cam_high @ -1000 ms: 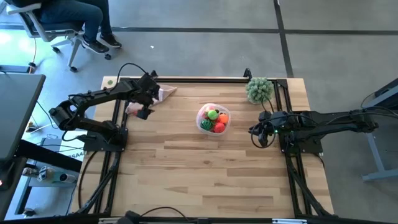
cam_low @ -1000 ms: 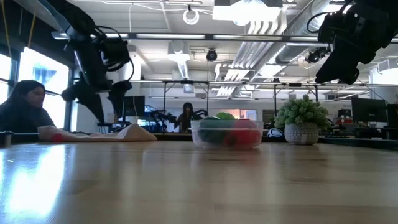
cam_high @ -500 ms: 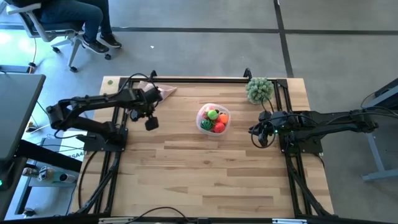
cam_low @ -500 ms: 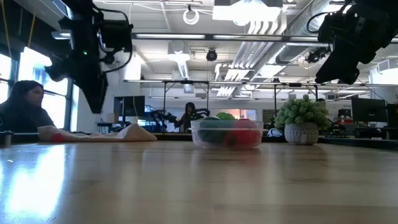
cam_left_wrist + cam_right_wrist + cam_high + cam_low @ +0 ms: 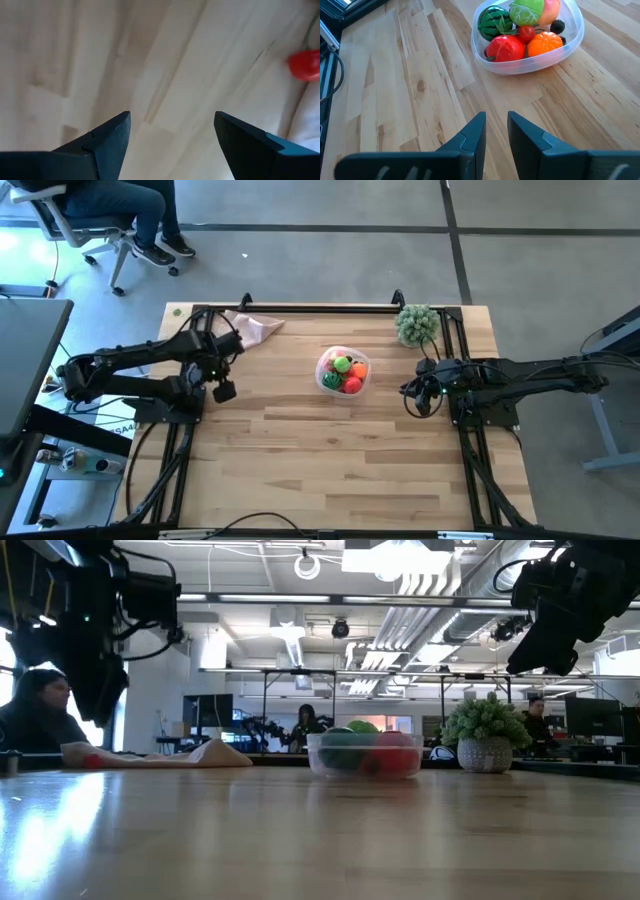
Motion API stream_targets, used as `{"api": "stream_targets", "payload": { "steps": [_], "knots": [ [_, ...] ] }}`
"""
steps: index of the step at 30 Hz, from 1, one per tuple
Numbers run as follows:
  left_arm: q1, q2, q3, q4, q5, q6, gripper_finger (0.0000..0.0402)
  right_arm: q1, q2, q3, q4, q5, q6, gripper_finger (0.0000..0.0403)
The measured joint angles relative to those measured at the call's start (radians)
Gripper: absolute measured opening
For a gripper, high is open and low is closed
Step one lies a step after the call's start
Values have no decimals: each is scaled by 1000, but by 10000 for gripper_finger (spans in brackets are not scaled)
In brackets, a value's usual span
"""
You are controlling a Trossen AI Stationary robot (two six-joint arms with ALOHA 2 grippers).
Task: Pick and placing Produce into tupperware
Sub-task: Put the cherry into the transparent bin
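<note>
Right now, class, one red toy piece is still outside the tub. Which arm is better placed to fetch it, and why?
The left. Its gripper is open over bare wood with the red piece close by, beside the beige cloth. The right gripper is nearly closed, beyond the tupperware, far from that corner.

Overhead looks down; low looks level; right wrist shares tupperware (image 5: 527, 37); left wrist close, probably blurred.
</note>
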Motion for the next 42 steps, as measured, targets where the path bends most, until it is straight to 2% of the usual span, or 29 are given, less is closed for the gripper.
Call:
{"api": "stream_targets", "payload": {
  "steps": [6,10,15,20,24,28,34,42],
  "knots": [
    [1,-26,-115,126,-94,-9,276,0,0,0,0,0,0,71],
    [0,-26,-145,167,-172,-9,276,0,0,0,0,0,0,71],
    [0,-27,-125,190,-283,-20,276,0,0,0,0,0,0,71],
    [11,17,-71,180,-329,-89,276,0,0,0,0,0,0,71],
    [105,73,-14,163,-322,-91,276,0,0,0,0,0,0,71],
    [171,135,34,126,-246,-91,276,0,0,0,0,0,0,71],
    [200,198,42,116,-205,-91,276,0,0,0,0,0,0,71],
    [260,211,42,86,-201,-91,276,0,0,0,0,0,0,71]
  ]
}}
